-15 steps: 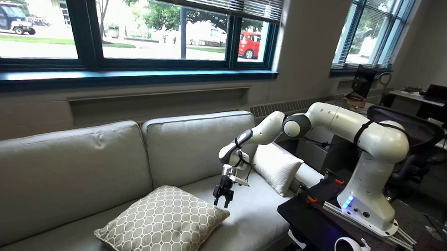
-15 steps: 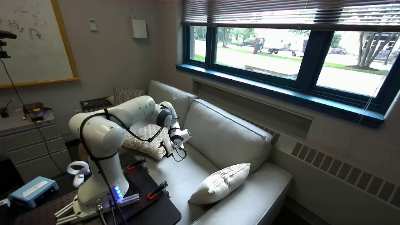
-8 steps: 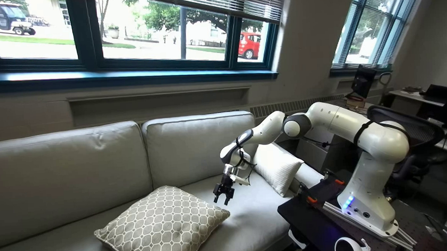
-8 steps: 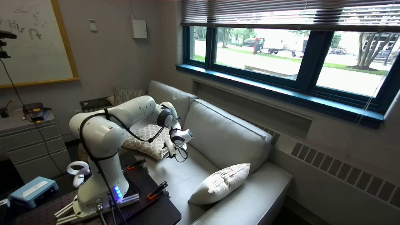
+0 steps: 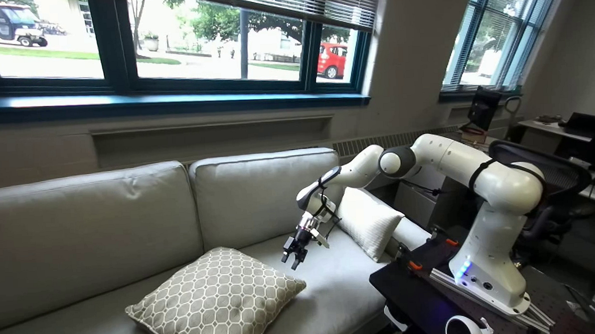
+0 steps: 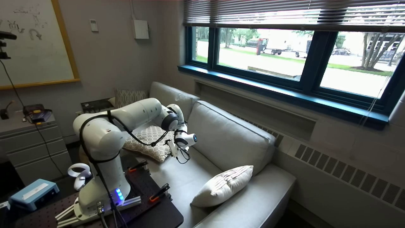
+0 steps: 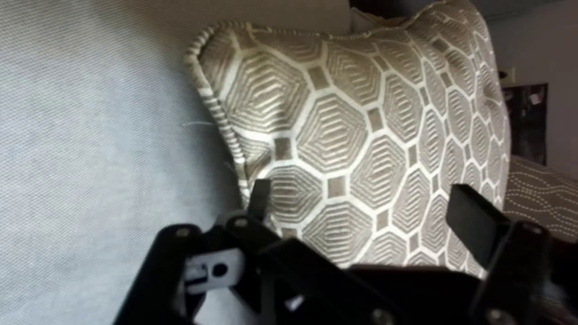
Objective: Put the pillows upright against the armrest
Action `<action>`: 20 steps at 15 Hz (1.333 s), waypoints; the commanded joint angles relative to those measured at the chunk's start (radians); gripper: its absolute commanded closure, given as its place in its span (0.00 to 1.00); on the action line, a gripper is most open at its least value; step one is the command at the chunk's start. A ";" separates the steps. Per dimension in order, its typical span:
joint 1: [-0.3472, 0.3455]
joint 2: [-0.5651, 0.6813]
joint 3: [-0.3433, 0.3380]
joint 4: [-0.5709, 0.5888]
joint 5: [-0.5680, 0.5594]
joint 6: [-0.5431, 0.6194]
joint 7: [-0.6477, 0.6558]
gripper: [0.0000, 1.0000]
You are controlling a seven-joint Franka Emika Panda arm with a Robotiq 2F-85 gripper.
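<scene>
patterned pillow [image 5: 217,302] on sofa [image 5: 269,198], jaws parted

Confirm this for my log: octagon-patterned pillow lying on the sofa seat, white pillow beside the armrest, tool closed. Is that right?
Not quite: the tool is open, not closed; the wrist view shows its fingers apart. The octagon-patterned pillow does lie on the sofa seat, and the white pillow is beside the armrest.
</scene>
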State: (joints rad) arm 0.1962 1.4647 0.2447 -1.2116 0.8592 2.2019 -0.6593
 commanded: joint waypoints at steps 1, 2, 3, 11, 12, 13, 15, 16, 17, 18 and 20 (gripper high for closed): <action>0.020 0.000 -0.028 0.017 0.085 -0.103 -0.051 0.00; 0.034 0.000 -0.044 0.019 0.107 -0.125 -0.046 0.00; 0.056 0.000 -0.067 0.022 0.127 -0.130 -0.019 0.00; 0.282 0.000 -0.179 0.040 0.215 0.264 0.262 0.00; 0.304 0.000 -0.186 0.039 0.201 0.283 0.310 0.00; 0.259 0.000 -0.114 0.026 0.077 0.322 0.384 0.00; 0.269 0.000 -0.106 0.022 -0.013 0.310 0.490 0.00; 0.258 0.000 -0.089 0.019 -0.056 0.291 0.530 0.00; 0.306 0.000 -0.154 0.033 0.029 0.218 0.514 0.00; 0.287 -0.001 -0.137 0.032 0.024 0.169 0.506 0.00; 0.260 -0.001 -0.116 0.033 0.012 0.065 0.466 0.00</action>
State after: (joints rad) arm 0.4667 1.4642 0.1280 -1.1868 0.8450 2.4142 -0.1711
